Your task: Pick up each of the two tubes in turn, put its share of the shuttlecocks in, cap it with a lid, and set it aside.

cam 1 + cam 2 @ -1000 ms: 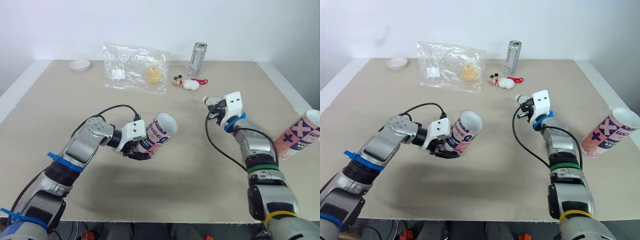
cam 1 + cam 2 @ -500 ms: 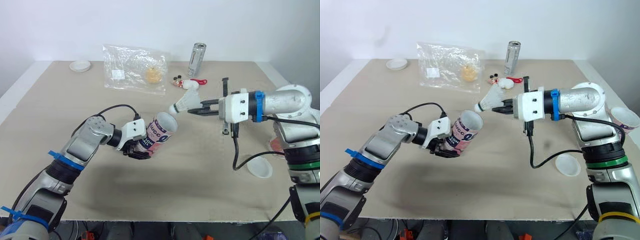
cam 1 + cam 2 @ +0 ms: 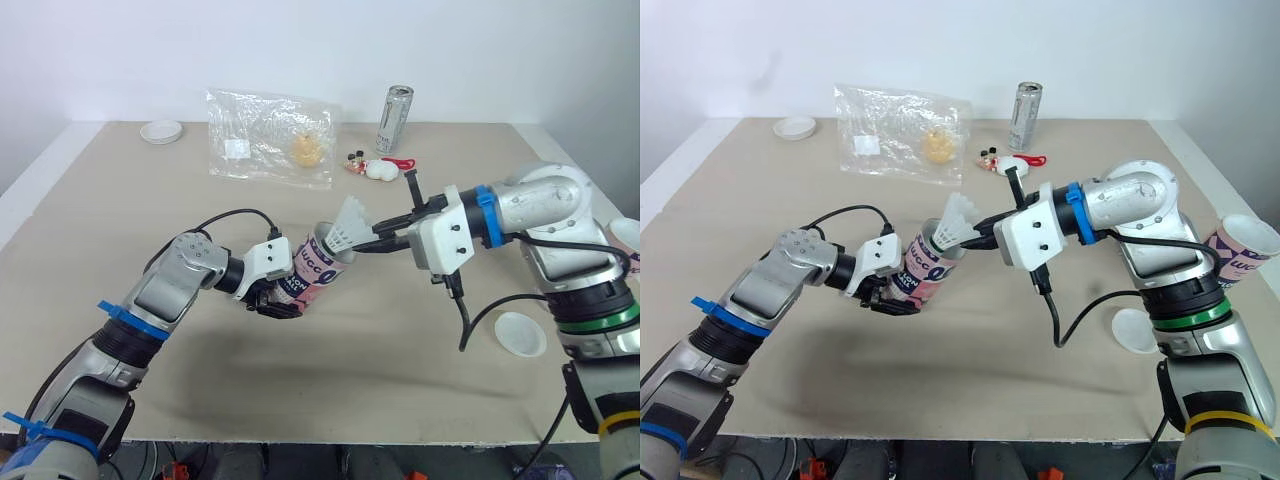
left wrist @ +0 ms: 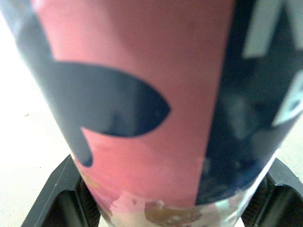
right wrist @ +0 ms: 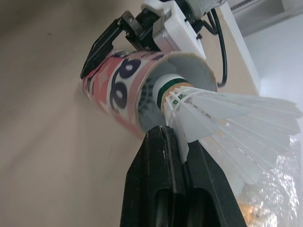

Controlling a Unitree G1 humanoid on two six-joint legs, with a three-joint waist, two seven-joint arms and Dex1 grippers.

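My left gripper [image 3: 276, 298] is shut on a pink and navy tube [image 3: 318, 264], held tilted above the table with its open mouth facing up and to the right. Up close, the tube [image 4: 142, 94] sits between the black fingers [image 4: 57, 194]. My right gripper [image 3: 366, 243] is shut on a white shuttlecock [image 3: 346, 226] by its feather skirt. The shuttlecock's [image 5: 222, 118] cork end sits just inside the tube's [image 5: 118, 90] mouth. A second tube [image 3: 1245, 250] stands at the table's right edge. One white lid [image 3: 520, 333] lies at the right front.
At the back of the table lie a clear plastic bag [image 3: 270, 135], a silver can [image 3: 395, 118], a small white toy with a red strap [image 3: 378, 168] and another white lid [image 3: 160, 130]. Black cables hang from both wrists.
My right gripper has carried the shuttlecock up and to the left, and its cork now sits in the tube's mouth. The left arm and tube have stayed put.
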